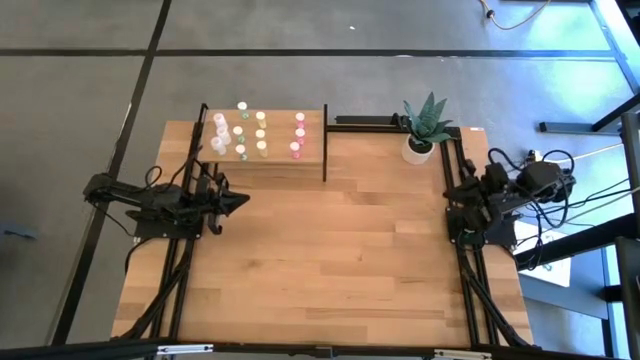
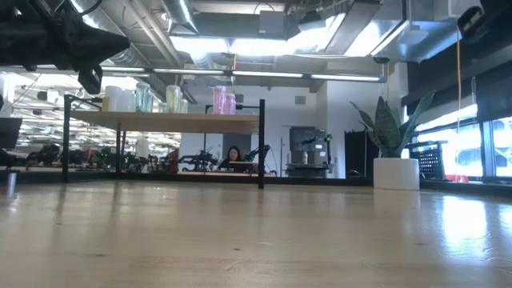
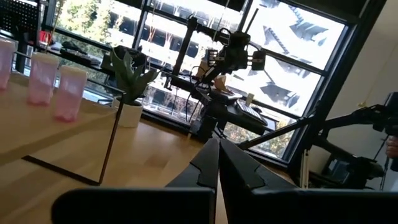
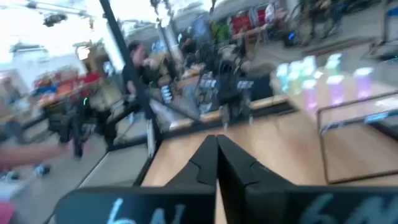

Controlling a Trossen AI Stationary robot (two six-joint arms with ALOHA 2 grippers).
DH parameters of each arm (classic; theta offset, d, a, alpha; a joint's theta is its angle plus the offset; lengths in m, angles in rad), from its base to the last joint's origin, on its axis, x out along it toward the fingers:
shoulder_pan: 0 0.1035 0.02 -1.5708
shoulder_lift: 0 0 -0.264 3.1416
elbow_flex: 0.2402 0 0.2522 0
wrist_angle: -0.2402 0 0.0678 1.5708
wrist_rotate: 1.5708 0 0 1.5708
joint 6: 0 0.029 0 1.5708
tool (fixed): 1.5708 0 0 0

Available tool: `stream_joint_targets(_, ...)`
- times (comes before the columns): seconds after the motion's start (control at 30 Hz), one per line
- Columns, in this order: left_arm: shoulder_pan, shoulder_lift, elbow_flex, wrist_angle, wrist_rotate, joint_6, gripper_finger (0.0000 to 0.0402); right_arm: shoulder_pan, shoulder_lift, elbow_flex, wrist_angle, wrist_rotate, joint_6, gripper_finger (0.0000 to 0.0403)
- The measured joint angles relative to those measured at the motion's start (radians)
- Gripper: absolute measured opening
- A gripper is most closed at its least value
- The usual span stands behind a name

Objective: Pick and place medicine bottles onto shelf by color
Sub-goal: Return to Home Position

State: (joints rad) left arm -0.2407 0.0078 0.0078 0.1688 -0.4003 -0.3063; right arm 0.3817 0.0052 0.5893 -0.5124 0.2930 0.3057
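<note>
Left gripper (image 3: 219,147): fingers pressed together, nothing held. Right gripper (image 4: 216,144): same, well apart. Medicine bottles (image 1: 261,132): colour-grouped on shelf (image 1: 314,140), near left gripper. Step judged: homing; only arm retraction required next.

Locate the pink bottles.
High view: the pink bottles stand in a column at the right end of the shelf, right of the yellow ones; the plant is farther right.

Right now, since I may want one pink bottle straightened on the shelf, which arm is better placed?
Likely left. The left gripper sits just in front of the shelf holding the bottles; the right gripper is at the table's right edge, past the plant pot.
</note>
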Motion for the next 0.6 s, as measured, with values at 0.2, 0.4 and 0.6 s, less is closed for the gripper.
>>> stream_joint_targets(0.2,0.0,0.005,0.0,-0.025,0.0,-0.004,0.0014,0.0,-0.002,-0.079,0.107,-0.049,-0.046,0.0003)
stream_joint_targets(0.4,0.0,0.005,0.0,-0.025,-0.001,-0.004,0.0022,0.0,0.0,-0.218,0.295,-0.077,-0.104,0.0004)
stream_joint_targets(0.6,0.0,0.005,0.0,-0.025,-0.001,-0.004,0.0023,0.0,0.0,-0.385,0.487,-0.078,-0.16,0.0004)
